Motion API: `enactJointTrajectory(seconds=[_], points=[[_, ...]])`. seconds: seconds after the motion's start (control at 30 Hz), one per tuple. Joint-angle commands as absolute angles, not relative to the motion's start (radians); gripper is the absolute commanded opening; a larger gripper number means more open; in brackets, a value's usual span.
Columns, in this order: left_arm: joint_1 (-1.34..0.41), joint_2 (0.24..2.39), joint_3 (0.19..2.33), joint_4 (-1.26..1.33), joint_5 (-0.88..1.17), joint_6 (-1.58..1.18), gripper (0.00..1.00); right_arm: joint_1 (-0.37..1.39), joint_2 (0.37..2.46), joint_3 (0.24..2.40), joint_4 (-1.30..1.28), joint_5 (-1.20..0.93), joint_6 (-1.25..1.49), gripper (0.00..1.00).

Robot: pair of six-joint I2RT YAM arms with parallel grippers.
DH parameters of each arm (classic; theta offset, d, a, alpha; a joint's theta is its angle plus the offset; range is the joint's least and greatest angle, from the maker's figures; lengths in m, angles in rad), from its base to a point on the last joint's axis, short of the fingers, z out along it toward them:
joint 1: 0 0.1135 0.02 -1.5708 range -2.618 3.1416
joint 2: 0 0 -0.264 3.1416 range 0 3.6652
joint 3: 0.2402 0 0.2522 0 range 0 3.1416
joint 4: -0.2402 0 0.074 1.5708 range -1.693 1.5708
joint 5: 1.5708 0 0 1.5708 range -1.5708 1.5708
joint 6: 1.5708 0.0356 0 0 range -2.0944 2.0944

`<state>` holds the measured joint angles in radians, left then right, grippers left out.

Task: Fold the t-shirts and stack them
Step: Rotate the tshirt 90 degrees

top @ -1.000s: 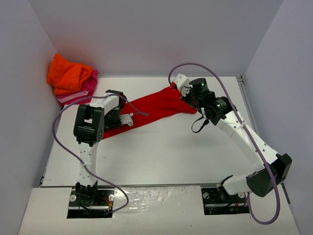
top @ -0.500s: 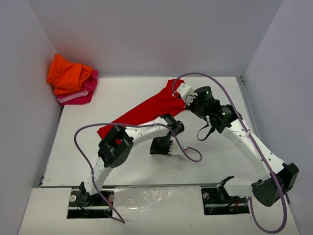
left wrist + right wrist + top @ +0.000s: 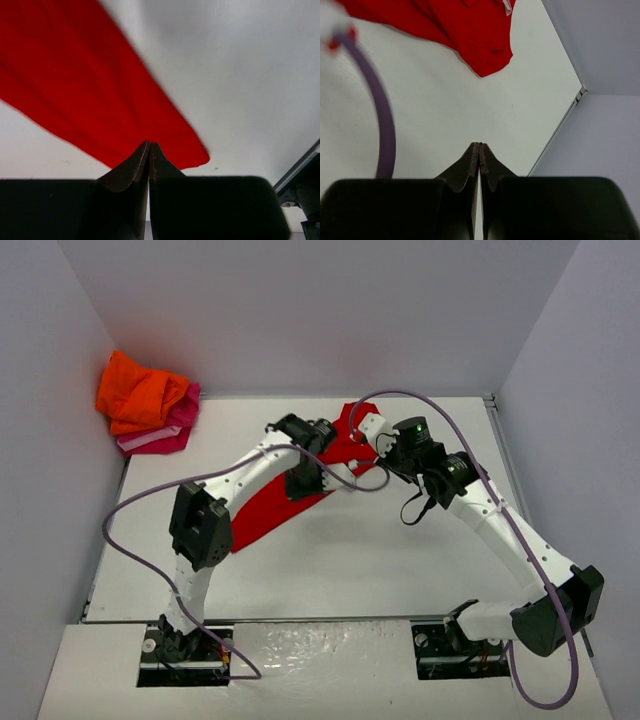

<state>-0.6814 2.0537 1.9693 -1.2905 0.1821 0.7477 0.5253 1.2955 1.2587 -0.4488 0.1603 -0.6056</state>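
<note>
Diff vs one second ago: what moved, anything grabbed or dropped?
The left tool swung from the red t-shirt's left end across to its far part, beside the right tool. Both stayed shut; no clear grab or release. The shirt now lies shorter and steeper. Right tool barely shifted; orange t-shirt and pink t-shirt pile unchanged.

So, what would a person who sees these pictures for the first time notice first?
Probably the red t-shirt, which lies as a long diagonal strip across the middle of the white table, with both arms bent over its far end. Next come the orange t-shirt heaped on the pink t-shirt in the far left corner. The left gripper and right gripper are both shut.
</note>
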Motion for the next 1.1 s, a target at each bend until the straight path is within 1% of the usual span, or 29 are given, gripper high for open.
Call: enactJointTrajectory(seconds=[0.0,0.1,0.27,0.43,0.63,0.83,1.07], points=[[-0.538,2.007,1.944,-1.276,0.068,0.784,0.0,0.515,1.317,1.294,-0.41,0.158,-0.603,0.0],[-0.471,1.996,1.851,-1.221,0.038,0.806,0.0,0.512,1.327,1.305,-0.405,0.158,-0.593,0.0],[-0.412,2.013,1.76,-1.194,0.012,0.832,0.0,0.497,1.342,1.351,-0.386,0.196,-0.58,0.0],[-0.367,2.082,1.749,-1.268,0.058,0.842,0.0,0.476,1.336,1.388,-0.382,0.182,-0.58,0.0],[-0.356,2.202,1.786,-1.411,0.084,0.848,0.0,0.472,1.329,1.41,-0.38,0.161,-0.569,0.0],[-0.348,2.288,1.785,-1.427,0.093,0.83,0.0,0.474,1.304,1.404,-0.38,0.163,-0.569,0.0],[-0.443,2.327,1.694,-1.437,0.113,0.831,0.0,0.474,1.286,1.418,-0.381,0.16,-0.566,0.0]])
